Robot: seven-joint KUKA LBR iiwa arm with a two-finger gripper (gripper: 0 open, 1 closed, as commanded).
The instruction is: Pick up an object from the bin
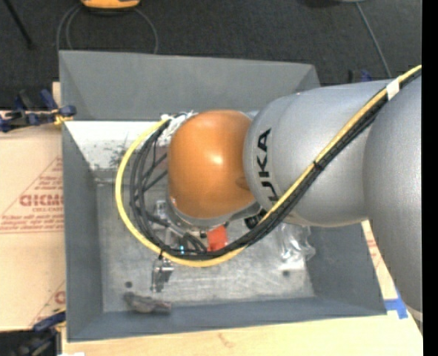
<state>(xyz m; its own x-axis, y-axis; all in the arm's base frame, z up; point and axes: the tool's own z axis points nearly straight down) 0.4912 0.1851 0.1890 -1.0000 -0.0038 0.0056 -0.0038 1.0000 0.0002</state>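
Orange domed wrist cover (207, 162) was seen low over the grey metal bin (85, 228); the gripper (159, 274) was poised beside a dark flat scrap (146, 303) near the front wall. Its opening could not be told, and nothing was judged lifted yet.

Small flat dark grey scrap (146, 303) lying against the bin's (85, 258) near wall, crumpled clear wrapper (293, 248) well apart on the right.

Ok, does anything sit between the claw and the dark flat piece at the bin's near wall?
Nothing visible does. The claw is close beside the dark grey flat piece, with only bare bin floor between them. The crinkled clear plastic lump lies well aside.
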